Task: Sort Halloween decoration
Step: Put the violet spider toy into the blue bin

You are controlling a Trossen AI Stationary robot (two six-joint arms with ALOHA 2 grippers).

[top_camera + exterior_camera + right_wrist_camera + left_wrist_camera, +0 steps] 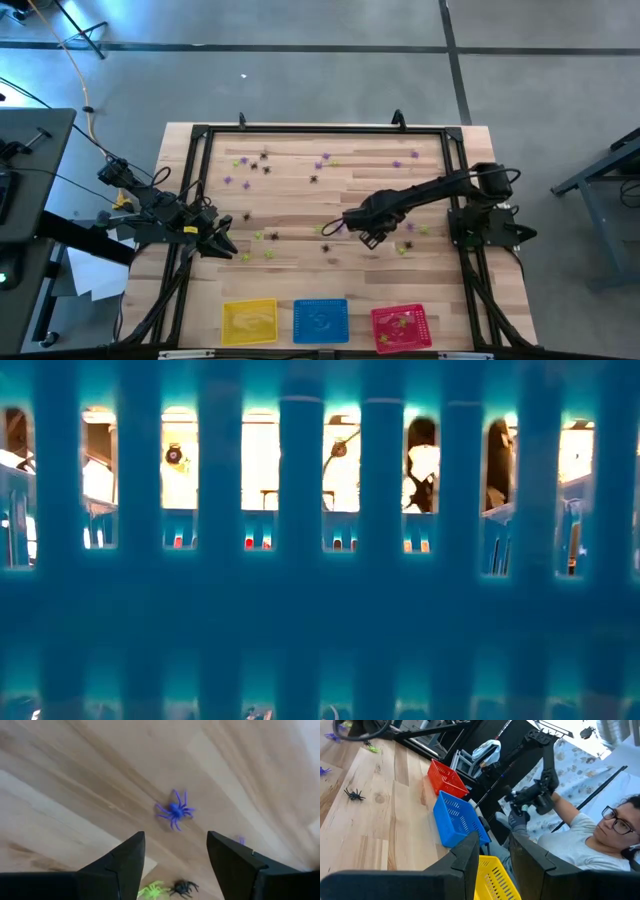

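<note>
Right claw: the right claw (175, 857) hangs over the middle of the wooden counter (300, 200), fingers spread wide with nothing between them; from above it sits right of centre (368, 232).
Purple spider: a purple spider (175, 811) lies flat on the wood just ahead of the spread fingers, untouched.
Nearby trinkets: a yellow-green spider (152, 891) and a black spider (183, 887) lie side by side on the wood between the bases of the fingers.
Scattered decorations: small black, purple and yellow-green spiders (262, 160) dot the far and middle parts of the counter, some close to one another.
Left claw: the left claw (222, 243) waits at the counter's left edge, its fingers (465, 860) set a little apart, gripping nothing.
Baskets: a yellow basket (249, 321), a blue basket (320, 320) and a red basket (400, 328) stand in a row along the near edge; a few small trinkets lie in the red one.
Lone spider: a black one (354, 795) rests on the wood in the left wrist view, well apart from the baskets.
Onlooker's side: a person (592, 837) with glasses sits beyond the counter, a gloved hand (518, 819) on a control arm.
Low camera: blocked by blue mesh (320, 610).
</note>
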